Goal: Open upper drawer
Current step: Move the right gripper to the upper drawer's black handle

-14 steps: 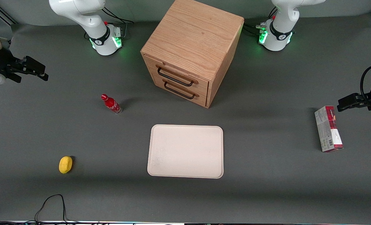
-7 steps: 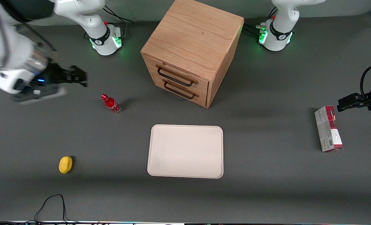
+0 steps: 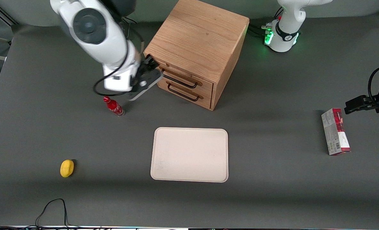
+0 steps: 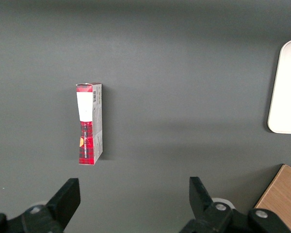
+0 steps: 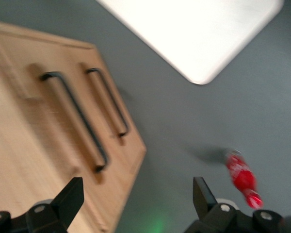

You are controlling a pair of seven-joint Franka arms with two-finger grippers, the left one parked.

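Hovering in front of upper drawer (image 3: 180,76), your gripper (image 3: 149,68) has fingers (image 5: 68,199) spread, just beside handle (image 5: 77,119); drawer shut.

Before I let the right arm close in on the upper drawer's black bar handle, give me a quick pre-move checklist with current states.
1. Light oak upper drawer shut: ok.
2. Its thin black bar handle unobstructed: ok.
3. Gripper open, empty: ok.
4. Gripper around the handle: not ok, it is beside the oak cabinet's front corner, above the table.
5. Small red bottle upright, apart from the arm: ok.
6. Matching lower drawer shut: ok.
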